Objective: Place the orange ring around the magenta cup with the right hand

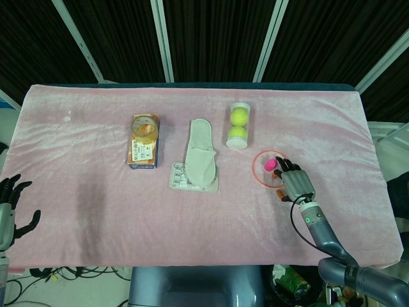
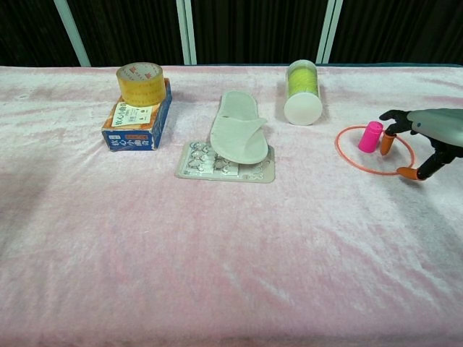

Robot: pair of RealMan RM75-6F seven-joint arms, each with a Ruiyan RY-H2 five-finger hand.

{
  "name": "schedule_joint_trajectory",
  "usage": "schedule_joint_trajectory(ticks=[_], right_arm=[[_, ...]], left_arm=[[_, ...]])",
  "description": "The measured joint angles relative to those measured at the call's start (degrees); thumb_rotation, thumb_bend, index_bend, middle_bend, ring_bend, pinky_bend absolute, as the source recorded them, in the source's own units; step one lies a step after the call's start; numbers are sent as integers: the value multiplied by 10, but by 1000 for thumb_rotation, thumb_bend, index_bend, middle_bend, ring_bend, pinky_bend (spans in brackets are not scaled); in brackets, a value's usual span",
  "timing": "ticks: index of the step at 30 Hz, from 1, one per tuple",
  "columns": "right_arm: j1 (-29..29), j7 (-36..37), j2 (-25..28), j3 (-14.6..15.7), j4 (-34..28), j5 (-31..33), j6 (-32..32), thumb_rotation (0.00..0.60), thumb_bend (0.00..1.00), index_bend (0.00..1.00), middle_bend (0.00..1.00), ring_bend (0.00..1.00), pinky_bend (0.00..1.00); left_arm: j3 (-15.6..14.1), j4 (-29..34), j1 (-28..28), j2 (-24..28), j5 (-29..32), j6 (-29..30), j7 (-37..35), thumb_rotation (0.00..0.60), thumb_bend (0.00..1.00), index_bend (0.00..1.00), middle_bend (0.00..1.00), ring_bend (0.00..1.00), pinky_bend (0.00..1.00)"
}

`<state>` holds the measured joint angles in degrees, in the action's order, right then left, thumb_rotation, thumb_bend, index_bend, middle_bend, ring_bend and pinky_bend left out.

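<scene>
The thin orange ring [image 1: 252, 167] [image 2: 336, 147] lies low around the small magenta cup [image 1: 271, 165] [image 2: 370, 136], which stands upright inside it, toward the ring's far side. My right hand [image 1: 295, 184] [image 2: 428, 136] sits just right of the cup. Its orange-tipped thumb and a finger are open at the ring's right rim. The ring's left part rests on the pink cloth. My left hand [image 1: 11, 211] hangs at the table's near left corner with its fingers spread and nothing in it; it shows only in the head view.
A clear tube of tennis balls [image 1: 238, 125] [image 2: 303, 92] lies just beyond the cup. A white slipper [image 1: 200, 152] on a blister pack [image 2: 225, 168] is in the middle. A tape roll [image 2: 140, 83] sits on a blue box [image 1: 143, 149] to the left.
</scene>
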<state>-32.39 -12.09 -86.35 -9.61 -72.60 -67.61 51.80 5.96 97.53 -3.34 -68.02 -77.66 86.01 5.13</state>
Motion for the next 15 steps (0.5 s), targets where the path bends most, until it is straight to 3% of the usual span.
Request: schedule_joint_trajectory(ticks=[12,15], right_arm=[[32,11,53,9,-73,-18,53,600,281,342,0,0,160],[54,17,86,22,-114,-35,81,600,276,254,0,0,160]], left_arm=[[-1,2,1,0,-1,3,0,600,355,202,62,0,0],[-1,2,1,0,-2,4,0,600,355,201,62,0,0]])
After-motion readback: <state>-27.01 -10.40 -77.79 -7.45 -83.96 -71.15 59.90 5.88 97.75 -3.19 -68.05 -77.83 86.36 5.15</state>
